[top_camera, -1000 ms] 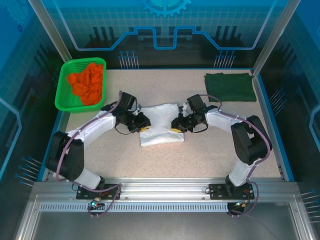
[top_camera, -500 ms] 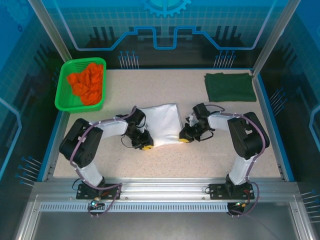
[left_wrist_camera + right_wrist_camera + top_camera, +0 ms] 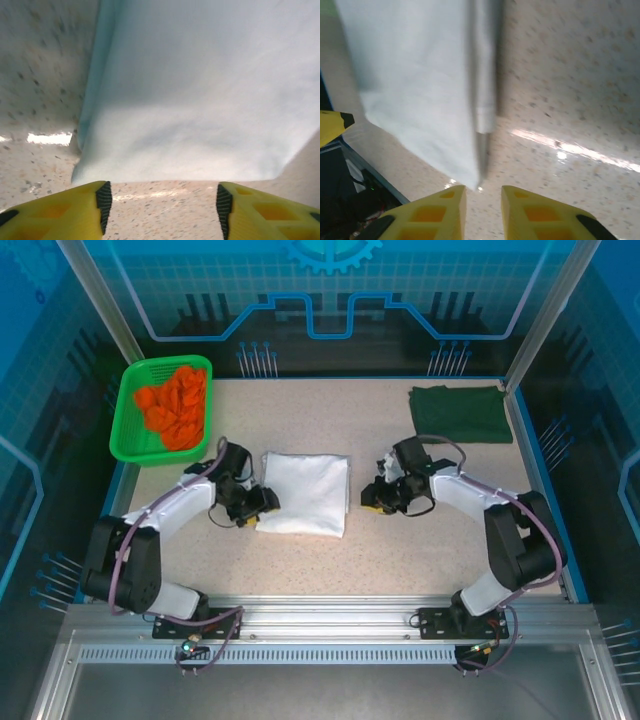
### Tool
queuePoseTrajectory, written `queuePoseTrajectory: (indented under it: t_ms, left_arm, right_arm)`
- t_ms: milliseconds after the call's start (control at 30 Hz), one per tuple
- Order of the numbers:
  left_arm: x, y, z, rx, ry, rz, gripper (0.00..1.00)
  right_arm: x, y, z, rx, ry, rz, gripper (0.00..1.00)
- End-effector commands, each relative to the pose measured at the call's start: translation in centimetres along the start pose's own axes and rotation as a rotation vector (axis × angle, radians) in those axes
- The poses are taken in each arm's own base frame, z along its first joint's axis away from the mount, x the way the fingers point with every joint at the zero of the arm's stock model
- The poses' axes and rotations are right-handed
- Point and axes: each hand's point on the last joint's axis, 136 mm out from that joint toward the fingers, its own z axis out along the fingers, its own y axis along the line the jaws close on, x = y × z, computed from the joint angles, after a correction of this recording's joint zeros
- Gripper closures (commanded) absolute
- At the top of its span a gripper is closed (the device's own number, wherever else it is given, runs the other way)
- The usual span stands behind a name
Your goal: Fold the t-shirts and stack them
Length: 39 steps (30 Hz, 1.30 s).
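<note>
Both folds are judged done and only the stacking is left: the white t-shirt [image 3: 303,494] is laid folded at the centre, between the left gripper [image 3: 162,200] at its 9 o'clock, jaws apart and empty, and the right gripper [image 3: 483,197] at its 3 o'clock, jaws narrowly apart, while the dark green t-shirt [image 3: 460,413] is kept folded at 2 o'clock.

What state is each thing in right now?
white t-shirt, folded, lying flat, not held.
dark green t-shirt, folded, at the far right corner.
green basket, holds orange items.
left gripper, open, empty, beside the white t-shirt.
right gripper, slightly open, empty.
</note>
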Motion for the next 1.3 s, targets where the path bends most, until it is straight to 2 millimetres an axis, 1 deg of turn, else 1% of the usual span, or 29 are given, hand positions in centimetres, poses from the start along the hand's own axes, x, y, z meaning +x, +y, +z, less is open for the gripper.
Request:
queuePoseTrajectory:
  t_ms: [0,67,133,200,267,300,333,400,467,500,533,567,633,700,733,800,833,867,933,967,1000,1033,1067,1100,1167,1200,1233,1267]
  left_arm:
    - [-1.4,-3.3,-2.2,0.109,-0.030,0.014,0.48]
    - [-3.3,-5.7,-2.3,0.173,-0.039,0.034,0.61]
    - [-5.8,-7.7,-2.1,0.193,-0.046,0.056,0.70]
    - [-8.4,-9.5,-1.2,0.205,-0.046,0.084,0.75]
    - [-11.0,-10.3,0.3,0.186,-0.049,0.087,0.76]
    - [-12.0,-10.3,1.1,0.180,-0.051,0.088,0.77]
    - [-13.2,-9.9,2.0,0.148,-0.060,0.089,0.78]
    - [-15.1,-8.5,3.6,0.094,-0.074,0.062,0.79]
    - [-16.6,-6.3,5.0,0.050,-0.081,0.011,0.80]
    - [-17.1,-5.1,5.4,0.022,-0.089,-0.012,0.80]
    - [-17.5,-3.8,5.9,-0.012,-0.090,-0.036,0.80]
    - [-17.7,-2.4,6.3,-0.054,-0.084,-0.065,0.80]
    - [-17.7,-0.9,6.6,-0.092,-0.045,-0.111,0.79]
    - [-18.0,-1.0,6.1,-0.075,-0.037,-0.121,0.79]
    - [-18.3,-1.5,5.4,-0.065,-0.052,-0.106,0.77]
    - [-18.9,-2.9,3.9,-0.029,-0.080,-0.083,0.73]
    - [-19.1,-3.9,2.8,-0.002,-0.095,-0.075,0.69]
    - [-19.4,-5.1,1.6,0.031,-0.112,-0.065,0.64]
    - [-19.4,-7.0,-0.8,0.092,-0.149,-0.047,0.55]
    - [-19.3,-7.9,-2.1,0.125,-0.170,-0.035,0.52]
    - [-19.0,-8.5,-3.1,0.149,-0.183,-0.027,0.49]
    - [-18.5,-9.0,-4.1,0.172,-0.199,-0.017,0.45]
    - [-17.8,-9.2,-4.8,0.187,-0.208,-0.009,0.39]
    - [-17.1,-9.3,-5.1,0.200,-0.211,-0.005,0.35]
    - [-14.7,-9.3,-5.1,0.224,-0.192,0.012,0.26]
    - [-13.5,-9.4,-4.5,0.233,-0.175,0.026,0.20]
    - [-11.8,-9.6,-3.6,0.241,-0.147,0.049,0.16]
    - [-10.0,-10.0,-2.5,0.247,-0.115,0.080,0.15]
  right_arm:
    - [-2.2,2.5,-0.1,0.009,-0.039,-0.020,0.71]
    - [-4.2,3.4,1.1,0.027,-0.039,-0.006,0.72]
    - [-6.3,4.0,2.5,0.033,-0.031,0.033,0.75]
    - [-8.6,4.6,4.2,0.021,-0.027,0.057,0.77]
    - [-10.7,4.7,5.7,0.024,-0.025,0.075,0.77]
    - [-11.4,4.7,6.5,0.024,-0.015,0.082,0.77]
    - [-12.1,4.3,7.3,0.040,0.001,0.091,0.78]
    - [-13.2,2.9,8.7,0.080,0.030,0.119,0.78]
    - [-14.0,1.3,10.0,0.085,0.058,0.166,0.78]
    - [-14.4,1.1,10.1,0.084,0.056,0.175,0.77]
    - [-14.5,-0.3,11.1,0.107,0.072,0.197,0.77]
    - [-14.9,-0.8,11.2,0.117,0.075,0.209,0.77]
    - [-16.0,-0.5,10.7,0.095,0.072,0.217,0.75]
    - [-17.1,0.8,9.4,0.069,0.040,0.193,0.70]
    - [-17.7,2.0,8.5,0.044,0.018,0.165,0.65]
    - [-18.2,4.4,6.7,-0.014,-0.018,0.119,0.60]
    - [-18.4,6.1,5.1,-0.049,-0.051,0.086,0.57]
    - [-18.3,7.2,4.0,-0.072,-0.080,0.059,0.52]
    - [-17.4,8.5,2.1,-0.098,-0.119,0.019,0.44]
    - [-16.8,8.6,1.2,-0.102,-0.137,0.000,0.39]
    - [-16.0,8.5,0.9,-0.100,-0.144,-0.019,0.36]
    - [-15.1,8.1,0.6,-0.092,-0.147,-0.038,0.30]
    - [-14.2,7.5,0.5,-0.078,-0.143,-0.051,0.26]
    - [-13.4,6.7,0.8,-0.064,-0.132,-0.054,0.24]
    - [-11.3,5.1,1.8,-0.033,-0.091,-0.060,0.17]
    - [-10.5,4.4,2.4,-0.015,-0.071,-0.062,0.15]
    - [-9.6,3.7,2.9,0.014,-0.055,-0.068,0.13]
    - [-8.7,3.1,3.6,0.041,-0.038,-0.078,0.11]
